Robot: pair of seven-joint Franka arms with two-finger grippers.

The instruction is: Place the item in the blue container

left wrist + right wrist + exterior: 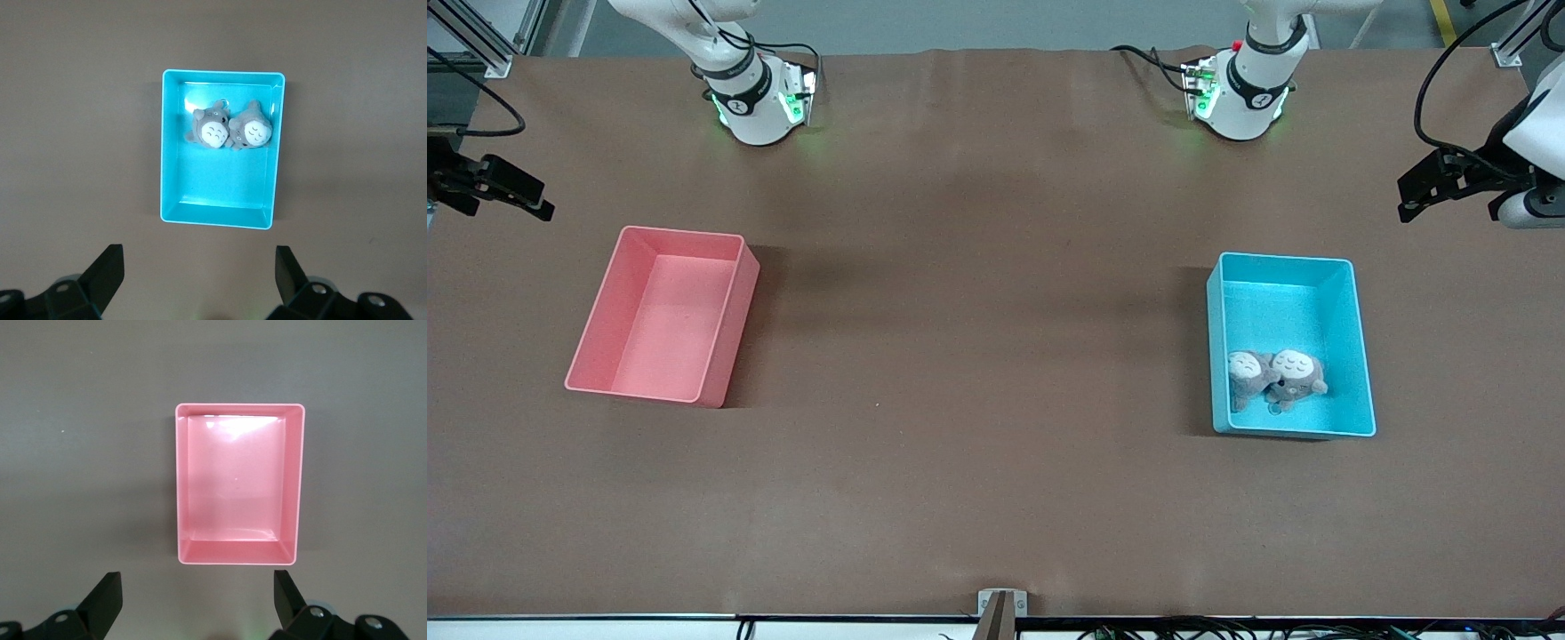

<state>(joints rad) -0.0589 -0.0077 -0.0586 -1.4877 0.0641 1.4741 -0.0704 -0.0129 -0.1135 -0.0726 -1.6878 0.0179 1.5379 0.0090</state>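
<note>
While both arms hang high at the counter's 2 ends, nothing is in hand. Left claw (1409,197) is up over the edge of the brown counter (978,356) at the left arm's end, fingers (107,273) spread wide, released, holding nothing. Right claw (538,203) mirrors it at the right arm's end, also spread and empty. Both read as waiting.

Blue container (1289,347) sits toward the left arm's end. 2 grey plush toys (1272,378) lie inside it, touching each other, pushed into the part of the bin nearest the front camera, pale faces up. Likely dropped there 1 beside the other; the task looks done or close to it, since no loose item shows elsewhere on the counter.

Pink bin (663,316) stands toward the right arm's end, nothing in it, well apart from the blue one.

Room: wide bare counter between the 2 bins and all round them. Blue container's part farther from the camera is unoccupied, so another drop would fit there. Straight walls mean a descent must come in over the rim, not from the side.
</note>
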